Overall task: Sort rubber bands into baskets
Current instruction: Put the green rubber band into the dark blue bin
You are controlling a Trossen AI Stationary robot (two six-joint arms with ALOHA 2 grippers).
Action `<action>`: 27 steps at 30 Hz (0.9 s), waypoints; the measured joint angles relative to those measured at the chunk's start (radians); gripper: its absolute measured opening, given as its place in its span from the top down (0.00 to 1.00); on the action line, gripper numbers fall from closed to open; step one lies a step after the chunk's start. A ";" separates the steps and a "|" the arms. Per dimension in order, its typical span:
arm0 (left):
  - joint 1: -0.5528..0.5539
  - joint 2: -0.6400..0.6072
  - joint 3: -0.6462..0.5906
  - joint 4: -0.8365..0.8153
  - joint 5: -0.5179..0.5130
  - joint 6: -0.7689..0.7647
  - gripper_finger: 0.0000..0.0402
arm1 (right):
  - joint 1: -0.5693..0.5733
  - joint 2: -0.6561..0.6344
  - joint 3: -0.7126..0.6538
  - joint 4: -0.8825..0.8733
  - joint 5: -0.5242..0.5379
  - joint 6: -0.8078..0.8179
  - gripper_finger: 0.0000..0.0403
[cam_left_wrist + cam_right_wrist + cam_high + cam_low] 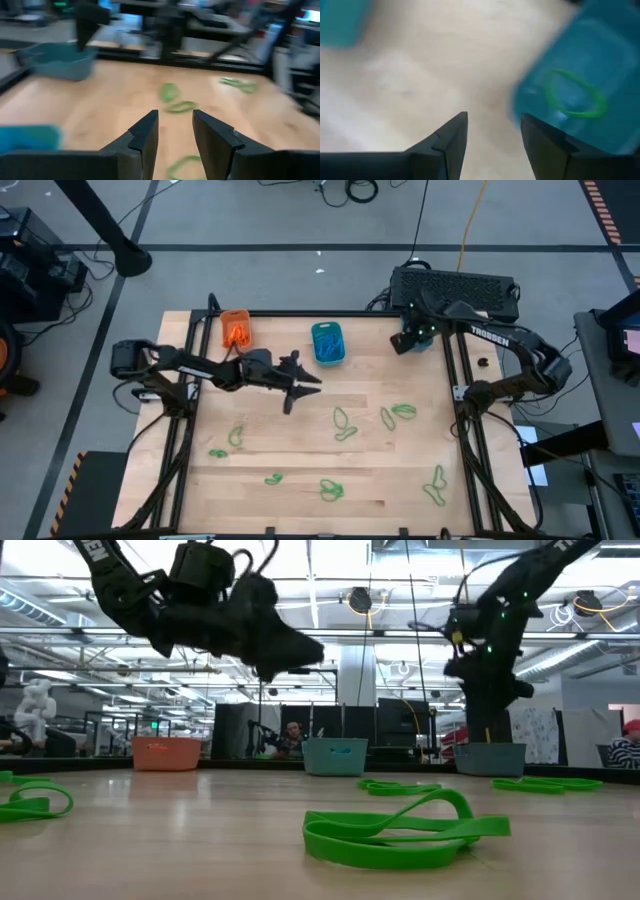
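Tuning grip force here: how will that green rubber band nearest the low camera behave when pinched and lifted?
The green rubber band lies in flat, folded loops on the table, so it will probably droop limply. It looks thin, hence likely very light. Lying flat, it shouldn't roll, though it may slide when nudged.

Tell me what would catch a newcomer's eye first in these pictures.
Probably the green rubber bands scattered across the near half of the wooden table. Next, three baskets along the far edge: the orange basket, the middle teal basket, and the right teal basket, holding one green band under the right tool.
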 joint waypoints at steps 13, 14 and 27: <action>-0.047 -0.404 0.001 -0.524 -0.022 0.145 0.68 | 0.486 -0.078 0.006 0.041 -0.053 0.171 0.59; -0.050 -0.423 0.000 -0.545 -0.027 0.148 0.68 | 0.528 -0.077 0.006 0.055 -0.051 0.183 0.59; -0.130 -0.492 0.000 -0.678 -0.048 0.199 0.68 | 1.023 0.114 0.006 0.331 -0.047 0.126 0.59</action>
